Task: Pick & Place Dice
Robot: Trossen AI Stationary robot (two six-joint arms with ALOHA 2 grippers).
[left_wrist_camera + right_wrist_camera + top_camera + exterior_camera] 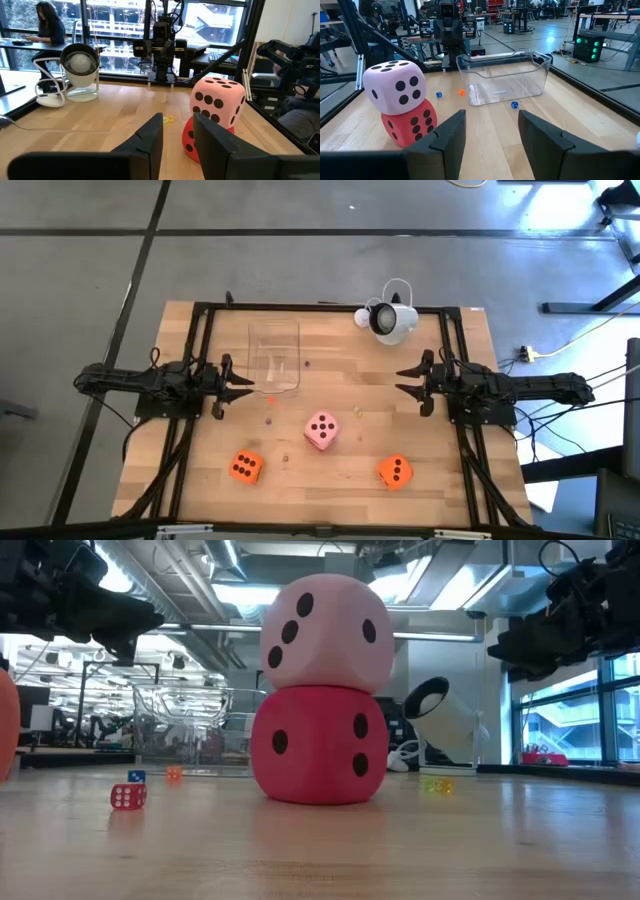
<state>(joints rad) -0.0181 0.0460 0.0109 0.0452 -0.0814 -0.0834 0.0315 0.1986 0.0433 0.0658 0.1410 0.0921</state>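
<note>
A pink die [321, 430] sits stacked on a red die [320, 745] near the table's middle, the red one resting flat on the wood. Two orange dice [245, 467] [395, 471] lie nearer the front edge, left and right of the stack. My left gripper [246, 385] hovers open at the table's left, pointing level toward the middle. In its wrist view the gripper [177, 135] has nothing between its fingers. My right gripper [403, 381] mirrors it at the right, also open and empty [492, 130]. Both stand well short of the stack.
A clear plastic container [274, 358] stands at the far left of the table's middle, in front of my left gripper. A white round device [390, 320] sits at the far edge. Several tiny dice [127, 796] [437, 784] are scattered on the wood. Black frame rails [200, 340] border the table.
</note>
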